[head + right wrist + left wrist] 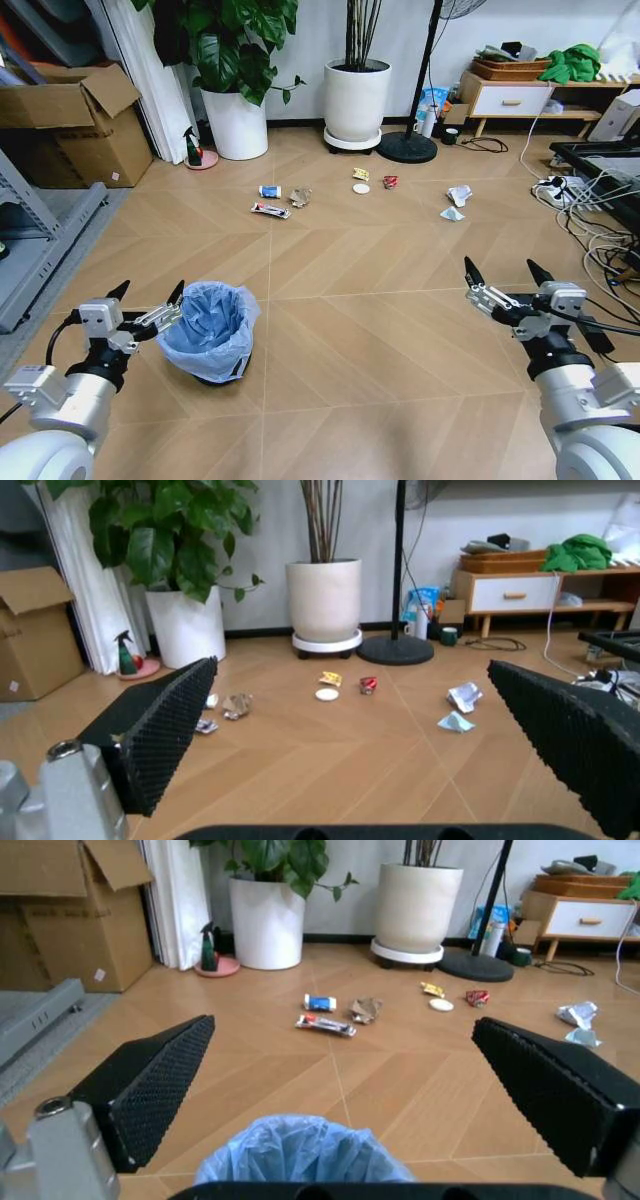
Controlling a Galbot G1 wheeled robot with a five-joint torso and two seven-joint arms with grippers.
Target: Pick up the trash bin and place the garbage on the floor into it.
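The left gripper (pixel 148 296), jaws spread, sits at 9 o'clock of the trash bin (pixel 210 330), just beside its rim. The right gripper (pixel 508 274), also spread, is well apart.

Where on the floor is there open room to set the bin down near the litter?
The floor is bare between the trash bin and the garbage, and between both open end effectors, left and right. It is crowded by the cables and around the plant pots.
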